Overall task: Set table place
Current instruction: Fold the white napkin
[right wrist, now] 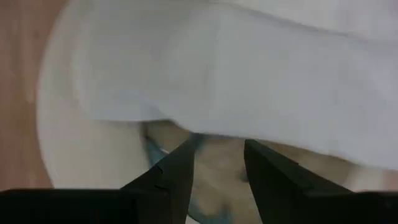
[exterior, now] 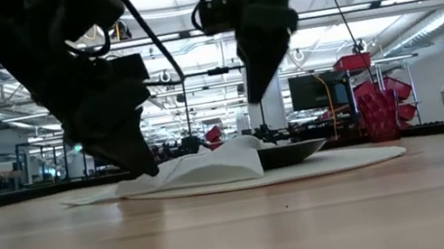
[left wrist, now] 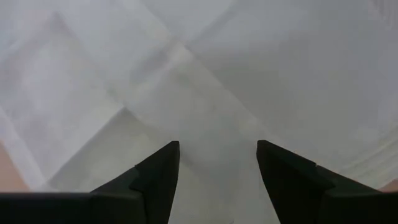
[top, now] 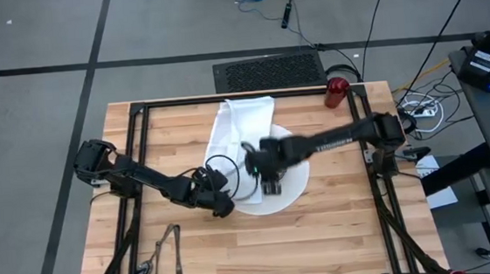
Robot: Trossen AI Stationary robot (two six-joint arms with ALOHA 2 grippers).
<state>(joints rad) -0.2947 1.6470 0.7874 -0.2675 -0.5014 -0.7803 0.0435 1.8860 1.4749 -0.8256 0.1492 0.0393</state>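
Note:
A round white plate (top: 297,185) lies mid-table. On it sits a beige-blue bowl (right wrist: 217,171), mostly covered by the white napkin (top: 244,124), whose far end rests on the table (top: 340,234). My right gripper (top: 272,187) hangs open above the bowl, pointing down, clear of it in the low view (exterior: 260,104). My left gripper (top: 226,207) stands open at the plate's near-left rim, its fingers (left wrist: 158,174) slanting down over the napkin (left wrist: 249,62). The red cup (top: 338,90) stands at the far right edge. My left gripper comes slanting down from the table's left, with its fingertips (exterior: 149,167) right at the napkin's left edge (exterior: 137,187). I cannot tell whether they touch the cloth.
Dark cutlery (top: 168,248) lies near the table's near-left corner. The black frame rails (top: 142,163) run along the left and right sides. Bare wood lies to the plate's right and near side.

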